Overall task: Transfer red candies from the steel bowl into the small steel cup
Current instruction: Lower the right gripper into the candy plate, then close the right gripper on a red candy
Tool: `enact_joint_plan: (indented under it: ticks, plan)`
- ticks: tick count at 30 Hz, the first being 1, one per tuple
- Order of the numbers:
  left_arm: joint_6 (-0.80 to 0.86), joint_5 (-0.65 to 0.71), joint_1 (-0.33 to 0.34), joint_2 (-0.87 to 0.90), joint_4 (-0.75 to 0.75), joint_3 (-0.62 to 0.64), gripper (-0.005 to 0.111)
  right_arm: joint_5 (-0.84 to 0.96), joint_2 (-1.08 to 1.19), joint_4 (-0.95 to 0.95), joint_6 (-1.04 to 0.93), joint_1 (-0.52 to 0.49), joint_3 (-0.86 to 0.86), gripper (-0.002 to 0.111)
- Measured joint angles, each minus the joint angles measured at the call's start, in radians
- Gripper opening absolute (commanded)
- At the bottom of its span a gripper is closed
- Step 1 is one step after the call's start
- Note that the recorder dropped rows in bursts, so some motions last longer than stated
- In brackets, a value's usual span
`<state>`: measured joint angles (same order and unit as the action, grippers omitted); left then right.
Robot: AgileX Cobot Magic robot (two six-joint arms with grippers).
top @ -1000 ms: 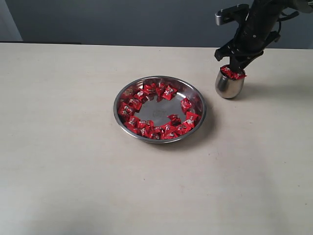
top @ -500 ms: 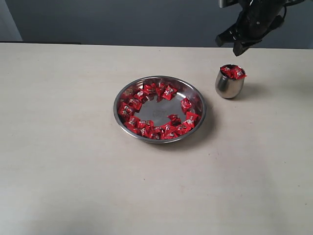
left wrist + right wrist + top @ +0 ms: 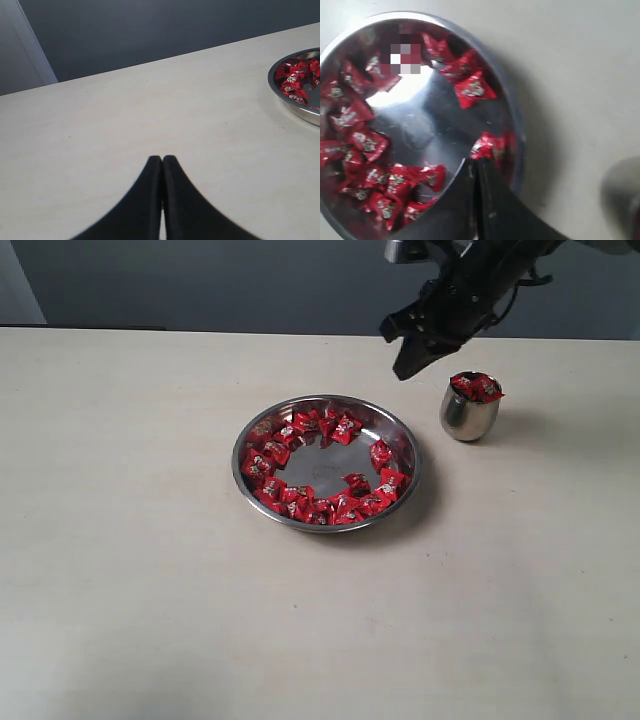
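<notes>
- Whole only in the outside view: small steel cup (image 3: 467,417) heaped with red candies (image 3: 477,387), just right of the steel bowl (image 3: 327,398).
- Also there: right gripper (image 3: 405,355) up high, near both.
- Right wrist only: right gripper (image 3: 476,167) tips pressed together, empty, above the candy-ringed bowl (image 3: 517,140).
- Left wrist only: left gripper (image 3: 161,162) tips pressed together, over the table (image 3: 100,115).

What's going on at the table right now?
The right end effector hangs in the air between the bowl and the cup, shut and holding nothing. The cup is heaped to its rim with candies, and many more ring the bowl. The left end effector is shut over bare table, off to the side of the bowl.
</notes>
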<state>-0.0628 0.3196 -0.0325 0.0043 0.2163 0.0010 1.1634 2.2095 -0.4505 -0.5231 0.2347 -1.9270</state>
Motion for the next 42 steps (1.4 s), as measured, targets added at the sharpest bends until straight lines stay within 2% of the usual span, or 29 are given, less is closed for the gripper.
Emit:
enact_joint_plan:
  ticks: [3, 8, 10, 16, 22, 42]
  plan:
    - [0.0, 0.0, 0.0, 0.0, 0.0, 0.0, 0.0, -0.032, 0.019, -0.002, -0.016, 0.06, 0.0, 0.006]
    - [0.0, 0.0, 0.0, 0.0, 0.0, 0.0, 0.0, -0.069, 0.063, 0.034, -0.039, 0.13, 0.0, 0.041]
    - [0.0, 0.0, 0.0, 0.0, 0.0, 0.0, 0.0, -0.059, 0.074, 0.044, -0.041, 0.144, 0.0, 0.047]
    - [0.0, 0.0, 0.0, 0.0, 0.0, 0.0, 0.0, 0.047, 0.097, 0.077, -0.043, 0.174, 0.0, 0.042]
    - [0.0, 0.0, 0.0, 0.0, 0.0, 0.0, 0.0, 0.052, 0.106, 0.155, 0.0, 0.178, 0.0, 0.042]
    - [0.0, 0.0, 0.0, 0.0, 0.0, 0.0, 0.0, 0.055, 0.152, 0.131, 0.01, 0.178, 0.0, 0.042]
